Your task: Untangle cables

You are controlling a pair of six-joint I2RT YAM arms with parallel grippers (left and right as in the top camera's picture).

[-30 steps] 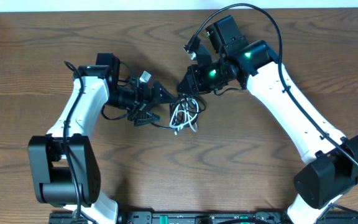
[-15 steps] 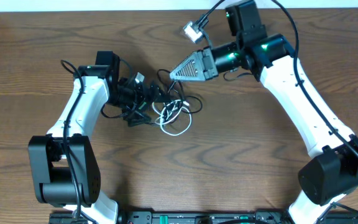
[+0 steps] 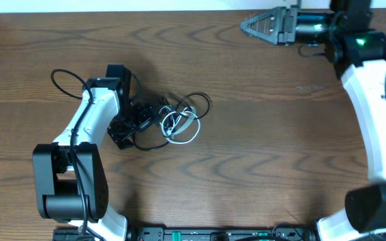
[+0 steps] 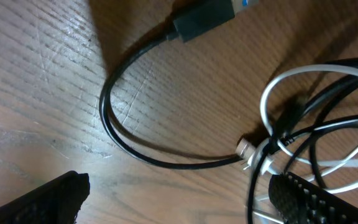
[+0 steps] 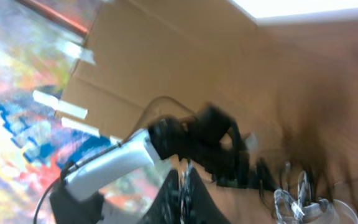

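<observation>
Tangled black and white cables (image 3: 181, 120) lie left of centre on the table (image 3: 267, 154), partly hidden under the left gripper (image 4: 179, 182), which is spread wide and grasps nothing, while the right gripper (image 3: 245, 25), fingers together and seemingly empty, hovers well apart at the far edge, its wrist view blurred.

Right wrist view blurred, cables (image 4: 269, 149) cropped at right edge

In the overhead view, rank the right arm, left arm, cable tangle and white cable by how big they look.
Largest to smallest: right arm, left arm, cable tangle, white cable. The arms' order is unsure, since the right one may sit nearer the camera.
</observation>
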